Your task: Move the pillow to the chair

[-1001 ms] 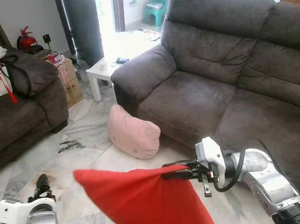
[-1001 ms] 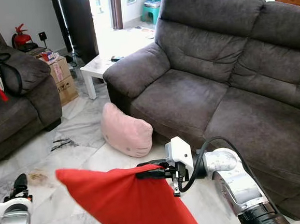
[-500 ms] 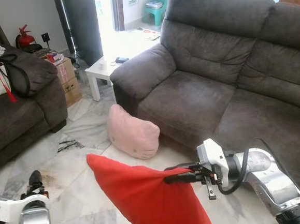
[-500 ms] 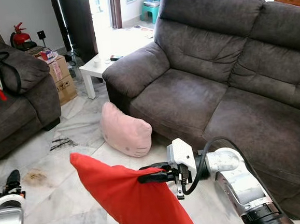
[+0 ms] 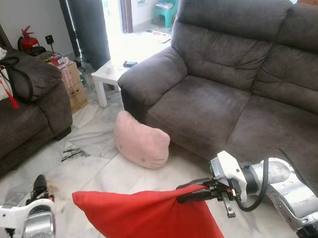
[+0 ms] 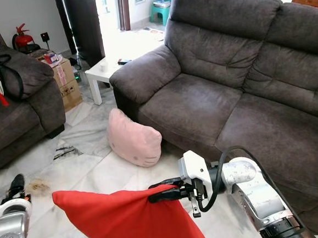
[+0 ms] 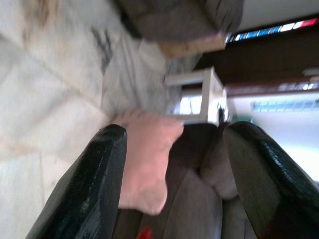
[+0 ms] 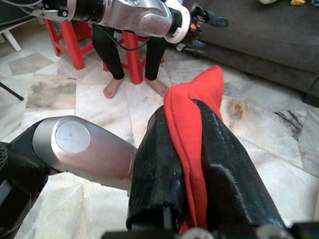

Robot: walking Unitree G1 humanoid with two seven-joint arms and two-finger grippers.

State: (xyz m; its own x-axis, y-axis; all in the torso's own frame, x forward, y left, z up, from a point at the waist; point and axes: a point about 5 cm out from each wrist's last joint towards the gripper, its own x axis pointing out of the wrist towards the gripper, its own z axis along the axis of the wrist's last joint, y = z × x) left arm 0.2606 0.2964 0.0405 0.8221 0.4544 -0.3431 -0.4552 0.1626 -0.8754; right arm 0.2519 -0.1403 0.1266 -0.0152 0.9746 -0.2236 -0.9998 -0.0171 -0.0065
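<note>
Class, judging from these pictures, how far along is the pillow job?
Done: the right gripper has pinched a corner of the red pillow. In hand: the pillow hangs above the floor. Left: carrying it to the grey sofa seat and releasing it.

A pink cushion point(image 5: 141, 141) lies on the floor against the grey sofa point(image 5: 239, 85), whose seat is bare.
</note>
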